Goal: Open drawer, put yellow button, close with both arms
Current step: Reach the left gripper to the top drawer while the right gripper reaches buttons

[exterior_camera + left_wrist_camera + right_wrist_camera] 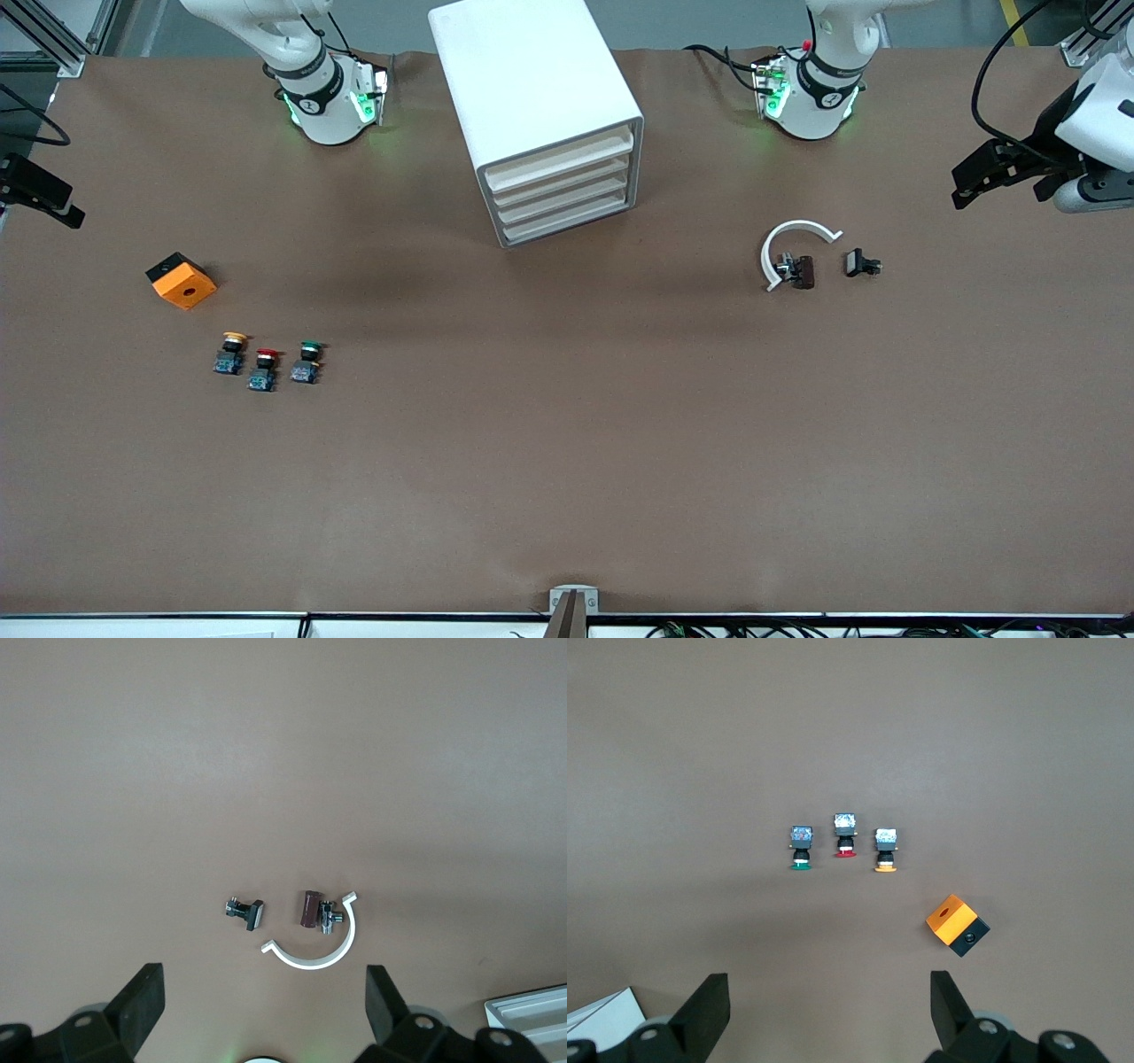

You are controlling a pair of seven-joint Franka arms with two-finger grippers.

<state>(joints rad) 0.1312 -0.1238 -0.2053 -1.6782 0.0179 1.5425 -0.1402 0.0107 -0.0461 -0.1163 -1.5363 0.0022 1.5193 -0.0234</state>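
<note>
Waiting at the start: the drawer [560, 159] is shut, nothing has been grasped.

The top tray is seen flush in the white cabinet [532, 80] at the table's 12 o'clock, between the two arm bases. The yellow button [232, 351] stands at about 8 o'clock, beside the red-capped button [263, 369] and green-capped button [306, 362], near an orange block [182, 281]. The left gripper [266, 1010] is held wide open over a white clip [321, 943]; the right gripper [830, 1014], equally spread and empty, hangs over the buttons. Pulling the drawer open is judged the next move. No handle can be made out; the right gripper is cut off in the front view.
</note>
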